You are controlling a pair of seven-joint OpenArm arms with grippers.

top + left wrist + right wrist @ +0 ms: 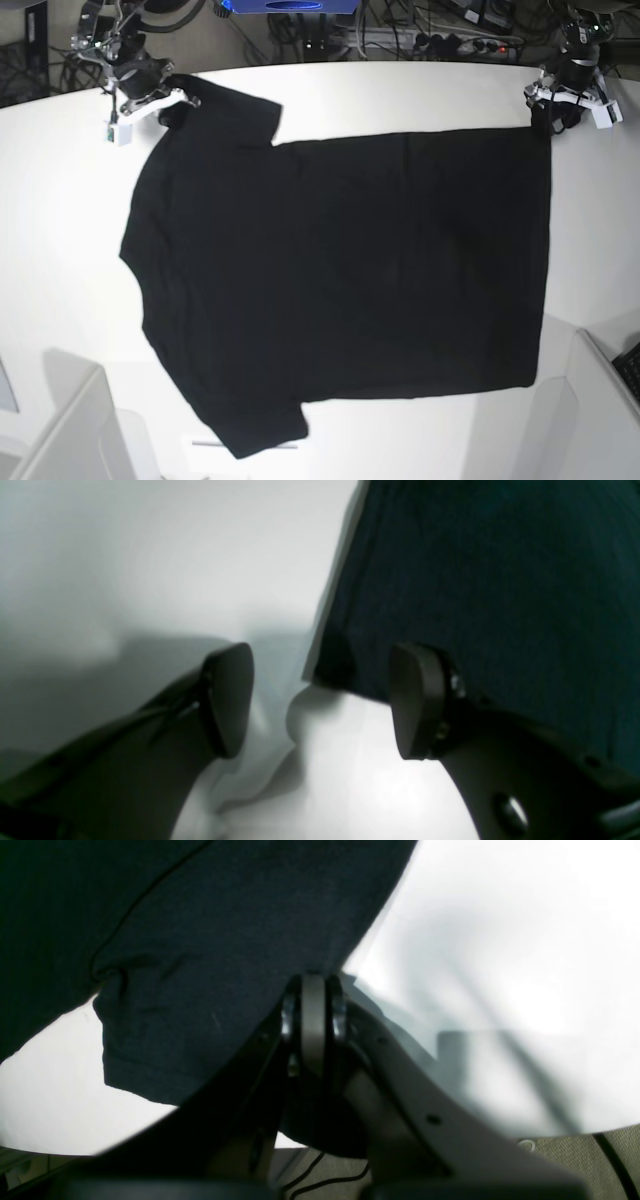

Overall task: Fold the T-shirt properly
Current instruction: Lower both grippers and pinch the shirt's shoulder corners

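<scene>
Black cloth, base view: the T-shirt [340, 270] lay spread flat, plain side up, over the middle of the white table [60, 250], its sleeves pointing to 12 and 6 o'clock on the 9 o'clock side and its straight hem running down the 3 o'clock side.
Right gripper, base view: the right gripper [150, 100] sat at about 10 o'clock, at the shoulder edge where the upper sleeve begins.
Left gripper, base view: the left gripper [560, 105] sat at about 2 o'clock, at the upper hem corner; jaw gap too small to tell from here.
Table edge, base view: cables [440, 40] lay beyond the far edge at 12 o'clock.
Left wrist view, jaws: the left gripper [320, 700] had its two dark pads [227, 700] standing well apart, the T-shirt's corner and white table showing between them.
Left wrist view, cloth: the T-shirt [500, 580] filled the 1 to 3 o'clock part, its corner showing in the gap and beside the right-hand pad.
Right wrist view, jaws: the right gripper [313, 990] had its pads pressed together, pinching the edge of the T-shirt [225, 940].
Right wrist view, cloth: dark fabric spread from the pads toward 10 o'clock, a hemmed sleeve edge hanging at 8 o'clock; bare table [500, 940] lay toward 2 o'clock.
</scene>
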